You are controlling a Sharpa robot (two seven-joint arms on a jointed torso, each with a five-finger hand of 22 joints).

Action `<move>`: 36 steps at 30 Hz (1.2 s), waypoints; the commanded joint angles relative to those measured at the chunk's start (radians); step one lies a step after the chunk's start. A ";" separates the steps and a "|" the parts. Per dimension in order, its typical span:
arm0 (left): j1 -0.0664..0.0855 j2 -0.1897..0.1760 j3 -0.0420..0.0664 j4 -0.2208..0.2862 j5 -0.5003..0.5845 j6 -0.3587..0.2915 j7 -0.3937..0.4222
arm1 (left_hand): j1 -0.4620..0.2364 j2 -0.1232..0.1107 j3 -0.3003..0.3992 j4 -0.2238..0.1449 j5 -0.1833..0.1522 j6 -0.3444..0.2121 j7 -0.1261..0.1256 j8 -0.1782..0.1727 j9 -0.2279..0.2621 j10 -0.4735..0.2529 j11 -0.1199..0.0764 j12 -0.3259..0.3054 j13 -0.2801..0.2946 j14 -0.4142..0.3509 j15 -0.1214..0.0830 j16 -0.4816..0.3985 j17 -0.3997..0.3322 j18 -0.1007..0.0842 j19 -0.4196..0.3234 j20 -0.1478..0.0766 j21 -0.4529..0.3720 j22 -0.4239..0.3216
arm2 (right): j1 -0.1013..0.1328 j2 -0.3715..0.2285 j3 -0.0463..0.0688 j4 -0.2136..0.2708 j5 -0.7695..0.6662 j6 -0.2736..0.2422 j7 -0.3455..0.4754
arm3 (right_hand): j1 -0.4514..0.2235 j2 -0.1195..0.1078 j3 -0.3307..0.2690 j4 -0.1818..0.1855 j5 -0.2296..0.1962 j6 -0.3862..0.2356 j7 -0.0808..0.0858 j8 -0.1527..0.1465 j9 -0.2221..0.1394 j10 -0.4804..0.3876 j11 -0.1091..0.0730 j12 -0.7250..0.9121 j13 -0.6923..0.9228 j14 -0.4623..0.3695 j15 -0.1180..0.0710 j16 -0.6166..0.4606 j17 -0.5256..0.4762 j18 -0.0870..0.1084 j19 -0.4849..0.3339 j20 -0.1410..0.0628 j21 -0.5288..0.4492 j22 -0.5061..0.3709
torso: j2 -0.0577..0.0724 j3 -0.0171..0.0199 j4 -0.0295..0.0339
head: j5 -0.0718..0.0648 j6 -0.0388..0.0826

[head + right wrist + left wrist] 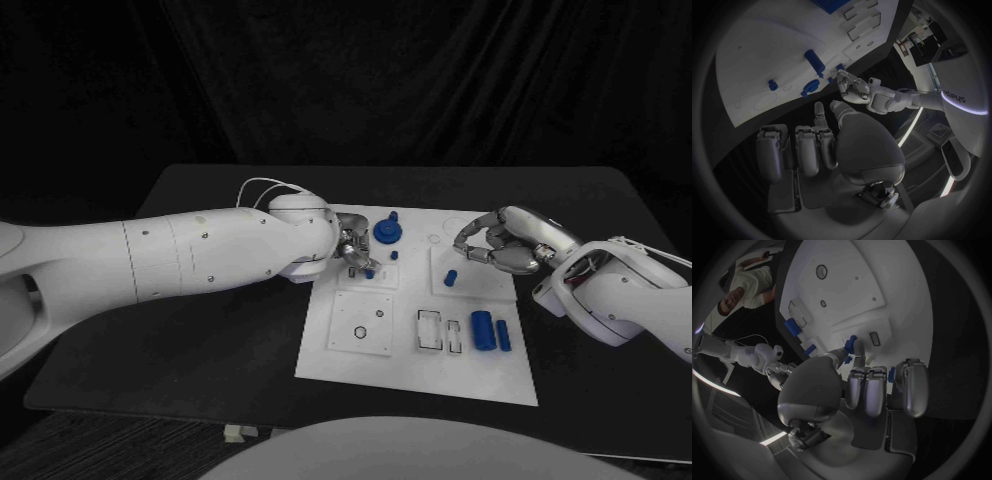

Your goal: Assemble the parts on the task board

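- Under my work I see the black table, its top spreading left, right and far.
- Behind its far edge hangs a black curtain, in folds.

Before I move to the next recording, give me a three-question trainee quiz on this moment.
1. True or false: the right hand holds a blue part.
2. Which hand is at the blue parts near the board's far edge? A) left hand B) right hand
3. Fill in: the two blue cylinders lie side by side on the task board, at its ___ corner on the right arm's side (near/far).

Key: 1 false, its curled fingers hold nothing, as the right wrist view shows; 2 A, fingers beside a small blue part; 3 near.
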State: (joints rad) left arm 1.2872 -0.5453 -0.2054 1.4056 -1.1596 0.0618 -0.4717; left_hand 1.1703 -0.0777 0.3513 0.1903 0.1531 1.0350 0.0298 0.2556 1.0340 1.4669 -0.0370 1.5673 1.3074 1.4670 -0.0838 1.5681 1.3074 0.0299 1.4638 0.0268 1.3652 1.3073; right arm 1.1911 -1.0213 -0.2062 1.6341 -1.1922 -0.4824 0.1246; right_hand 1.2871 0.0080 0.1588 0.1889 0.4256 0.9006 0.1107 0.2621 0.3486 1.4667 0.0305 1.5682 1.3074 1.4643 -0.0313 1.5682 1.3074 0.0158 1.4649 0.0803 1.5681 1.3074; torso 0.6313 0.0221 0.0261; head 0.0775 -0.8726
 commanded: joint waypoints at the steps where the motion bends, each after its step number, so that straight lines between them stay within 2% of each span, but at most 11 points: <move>1: -0.009 0.000 -0.006 0.004 0.006 0.029 0.011 | -0.015 0.009 -0.022 0.009 -0.008 -0.006 0.001 0.001 -0.006 0.104 -0.003 0.004 0.263 0.104 -0.005 0.003 0.263 0.011 0.042 -0.004 -0.002 0.208 | -0.002 -0.001 0.000 0.001 -0.001 0.003 -0.014 | 0.010 -0.003 0.000 -0.007 0.006 -0.004 0.000 -0.006 -0.001 0.104 0.004 0.003 0.263 0.106 0.005 0.003 0.263 -0.016 0.106 0.005 0.003 0.263 | 0.000 0.0000 -0.0001 | 0.001 0.000; 5: -0.009 -0.001 -0.006 0.006 0.006 0.032 0.009 | -0.040 0.010 -0.066 0.035 -0.038 0.000 0.003 0.001 -0.015 0.104 -0.001 0.004 0.263 0.104 -0.003 0.003 0.263 0.011 0.042 -0.003 -0.002 0.209 | -0.002 -0.001 0.000 0.001 -0.001 0.004 -0.015 | 0.009 -0.002 0.000 -0.007 0.006 -0.003 0.000 -0.006 -0.001 0.104 0.005 0.003 0.263 0.106 0.005 0.003 0.263 -0.016 0.106 0.005 0.003 0.263 | 0.000 -0.0002 0.0001 | 0.001 0.000; 21: -0.009 -0.006 -0.006 0.011 0.006 0.047 -0.009 | -0.047 0.009 -0.087 0.043 -0.043 0.005 0.003 0.003 -0.018 0.104 -0.001 0.004 0.263 0.104 -0.003 0.003 0.263 0.011 0.043 -0.002 0.000 0.209 | -0.003 -0.002 0.000 0.002 -0.001 0.006 -0.017 | 0.011 0.001 0.003 -0.008 0.012 -0.003 0.000 -0.006 -0.001 0.104 0.005 0.003 0.263 0.106 0.006 0.003 0.263 -0.016 0.106 0.005 0.003 0.263 | 0.000 -0.0005 0.0004 | 0.002 0.000; 24: -0.009 -0.006 -0.006 0.011 0.006 0.045 -0.006 | -0.026 0.020 -0.093 0.034 -0.017 0.005 -0.001 0.003 -0.021 0.104 -0.003 0.004 0.263 0.104 -0.005 0.003 0.263 0.011 0.043 -0.004 -0.001 0.209 | -0.003 -0.002 0.000 0.002 -0.001 0.006 -0.017 | 0.012 0.001 0.004 -0.009 0.014 -0.003 0.000 -0.006 -0.001 0.104 0.005 0.003 0.263 0.106 0.006 0.003 0.263 -0.016 0.106 0.005 0.003 0.263 | 0.000 -0.0006 0.0002 | 0.002 0.000; 27: -0.009 -0.008 -0.006 0.012 0.006 0.044 -0.002 | 0.006 0.027 -0.093 0.017 0.024 0.002 -0.003 0.001 -0.026 0.104 -0.005 0.004 0.263 0.104 -0.007 0.003 0.263 0.011 0.043 -0.006 -0.002 0.209 | -0.003 -0.002 0.000 0.002 -0.001 0.006 -0.017 | 0.012 0.001 0.004 -0.009 0.014 -0.003 0.000 -0.006 -0.001 0.104 0.005 0.003 0.263 0.106 0.006 0.003 0.263 -0.016 0.106 0.005 0.003 0.263 | 0.000 -0.0005 0.0002 | 0.002 0.000; 28: -0.009 -0.008 -0.006 0.013 0.006 0.044 0.000 | 0.022 0.029 -0.090 0.006 0.049 -0.002 -0.003 -0.003 -0.030 0.104 -0.006 0.004 0.263 0.104 -0.008 0.003 0.263 0.012 0.043 -0.006 -0.003 0.209 | -0.003 -0.002 0.000 0.002 -0.001 0.006 -0.017 | 0.012 0.001 0.004 -0.009 0.014 -0.003 0.000 -0.006 -0.001 0.104 0.005 0.003 0.263 0.106 0.006 0.003 0.263 -0.016 0.106 0.005 0.003 0.263 | 0.000 -0.0005 0.0002 | 0.002 0.000; 32: -0.009 -0.011 -0.006 0.015 0.006 0.045 0.005 | 0.045 0.030 -0.084 -0.008 0.087 -0.009 -0.002 -0.014 -0.043 0.104 -0.005 0.004 0.263 0.104 -0.007 0.003 0.263 0.012 0.042 -0.006 -0.005 0.208 | -0.003 -0.002 0.000 0.002 -0.001 0.006 -0.017 | 0.013 0.002 0.005 -0.010 0.016 -0.002 0.000 -0.006 -0.001 0.104 0.005 0.003 0.263 0.106 0.006 0.003 0.263 -0.016 0.106 0.005 0.003 0.263 | 0.000 -0.0006 0.0004 | 0.003 0.000; 33: -0.009 -0.012 -0.006 0.016 0.006 0.046 0.006 | 0.054 0.027 -0.080 -0.015 0.116 -0.011 -0.001 -0.019 -0.050 0.104 -0.005 0.004 0.263 0.104 -0.007 0.003 0.263 0.012 0.041 -0.006 -0.008 0.207 | -0.003 -0.002 0.000 0.002 -0.001 0.006 -0.017 | 0.013 0.002 0.005 -0.010 0.016 -0.002 0.000 -0.006 -0.001 0.104 0.005 0.003 0.263 0.106 0.006 0.003 0.263 -0.016 0.106 0.005 0.003 0.263 | 0.000 -0.0006 0.0004 | 0.004 0.000; 36: -0.009 -0.015 -0.006 0.018 0.006 0.043 0.009 | 0.063 0.023 -0.074 -0.021 0.157 -0.011 0.000 -0.024 -0.057 0.104 -0.004 0.004 0.263 0.104 -0.006 0.003 0.263 0.012 0.041 -0.006 -0.010 0.207 | -0.003 -0.002 0.000 0.002 -0.001 0.006 -0.017 | 0.015 0.001 0.006 -0.011 0.018 -0.003 0.000 -0.006 -0.001 0.104 0.005 0.003 0.263 0.106 0.006 0.003 0.263 -0.016 0.106 0.005 0.003 0.263 | 0.001 -0.0005 0.0002 | 0.003 0.000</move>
State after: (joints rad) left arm 1.2841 -0.5578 -0.2045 1.4245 -1.1566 0.0825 -0.4617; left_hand 1.2218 -0.0572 0.2586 0.1925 0.2974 1.0287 0.0286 0.2347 0.9797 1.4669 -0.0369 1.5673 1.3073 1.4670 -0.0838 1.5681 1.3073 0.0298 1.4638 0.0269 1.3587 1.3073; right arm 1.1903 -1.0223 -0.2065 1.6345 -1.1921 -0.4807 0.1226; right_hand 1.2911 0.0120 0.1643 0.1834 0.4408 0.9006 0.1107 0.2621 0.3487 1.4667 0.0305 1.5682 1.3074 1.4643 -0.0313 1.5682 1.3073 0.0158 1.4649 0.0803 1.5681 1.3080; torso 0.6313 0.0216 0.0264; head 0.0809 -0.8726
